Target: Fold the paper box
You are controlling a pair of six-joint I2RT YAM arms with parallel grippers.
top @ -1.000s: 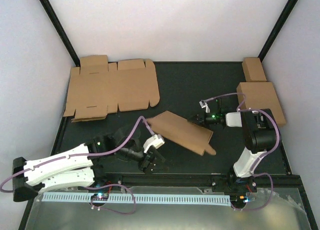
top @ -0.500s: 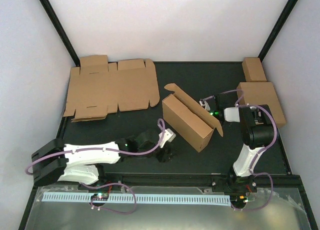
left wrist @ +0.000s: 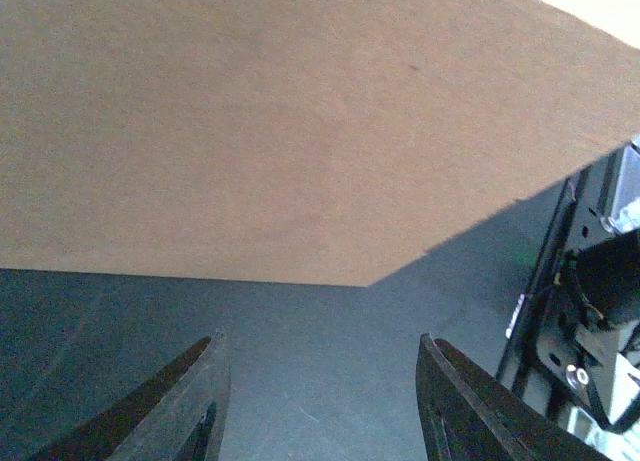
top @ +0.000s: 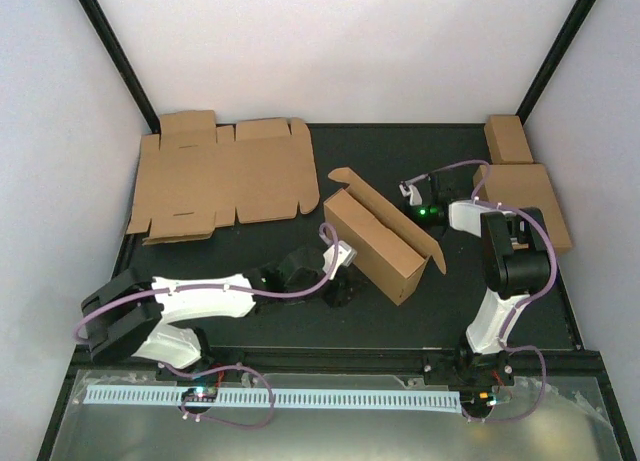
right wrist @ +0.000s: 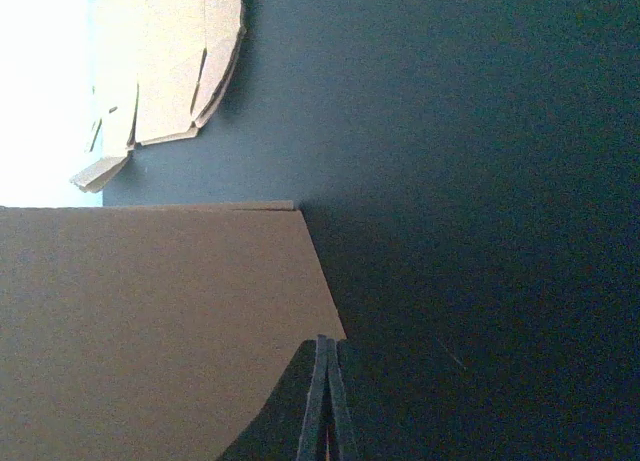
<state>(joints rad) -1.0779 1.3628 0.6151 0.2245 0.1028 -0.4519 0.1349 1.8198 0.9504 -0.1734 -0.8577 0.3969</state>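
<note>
Left gripper (left wrist: 320,341) has moved up against the paper box (top: 385,243), jaws open, empty; right gripper (right wrist: 323,346) closed, holding nothing.

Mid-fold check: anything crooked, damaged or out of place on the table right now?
The half-folded paper box sits diagonally on the table, with one flap sticking up at its far-left end. The flat cardboard sheet overlaps the table's left edge. No tears visible.

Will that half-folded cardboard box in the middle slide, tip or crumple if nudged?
Probably light: the box is thin, hollow cardboard, so it would likely slide on the dark table. Its raised flap looks loose and may flex before the box moves.
</note>
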